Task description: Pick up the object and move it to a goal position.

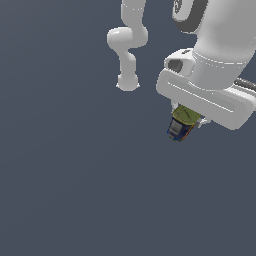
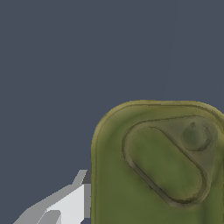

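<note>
In the right middle of the exterior view, the white gripper holds the small box from above, its fingers closed against the box's sides. The box tilts, olive-green top uppermost, dark blue sides below. In the wrist view the box's green top fills the lower right, with one grey-white finger touching its edge.

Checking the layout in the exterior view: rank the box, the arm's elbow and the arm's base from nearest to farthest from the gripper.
1. Box, directly under the gripper.
2. Base, toward the exterior view's left.
3. Elbow, above the base, about as far; too close to call.
</note>
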`<state>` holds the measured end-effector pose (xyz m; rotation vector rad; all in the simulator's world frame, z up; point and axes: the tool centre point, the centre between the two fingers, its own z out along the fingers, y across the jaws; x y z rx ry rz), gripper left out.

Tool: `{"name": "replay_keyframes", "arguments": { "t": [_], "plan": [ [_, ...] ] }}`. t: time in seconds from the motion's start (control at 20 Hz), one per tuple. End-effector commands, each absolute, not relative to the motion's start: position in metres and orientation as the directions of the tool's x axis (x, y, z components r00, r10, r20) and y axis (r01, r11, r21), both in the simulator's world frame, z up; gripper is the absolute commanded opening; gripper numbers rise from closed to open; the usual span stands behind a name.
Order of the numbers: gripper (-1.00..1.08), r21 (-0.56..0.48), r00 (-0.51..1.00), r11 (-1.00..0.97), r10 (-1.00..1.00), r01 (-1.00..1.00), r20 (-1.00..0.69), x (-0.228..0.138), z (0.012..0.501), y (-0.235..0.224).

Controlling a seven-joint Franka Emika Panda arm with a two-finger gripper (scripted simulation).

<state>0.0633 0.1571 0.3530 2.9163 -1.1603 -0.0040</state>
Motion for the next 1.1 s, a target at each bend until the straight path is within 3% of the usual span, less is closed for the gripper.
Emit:
{"name": "replay_keyframes", "arguments": {
  "t": [0.0, 0.45, 1.05],
  "plan": [
    [-1.0, 0.001, 0.726, -0.726, -0.687, -0.687, 0.001, 0.063, 0.377, 0.164],
    [-1.0, 0.0, 0.727, -0.727, -0.686, -0.686, 0.0, 0.065, 0.421, 0.179],
    [-1.0, 0.0, 0.727, -0.727, -0.686, -0.686, 0.0, 0.067, 0.435, 0.184]
  ]
}}
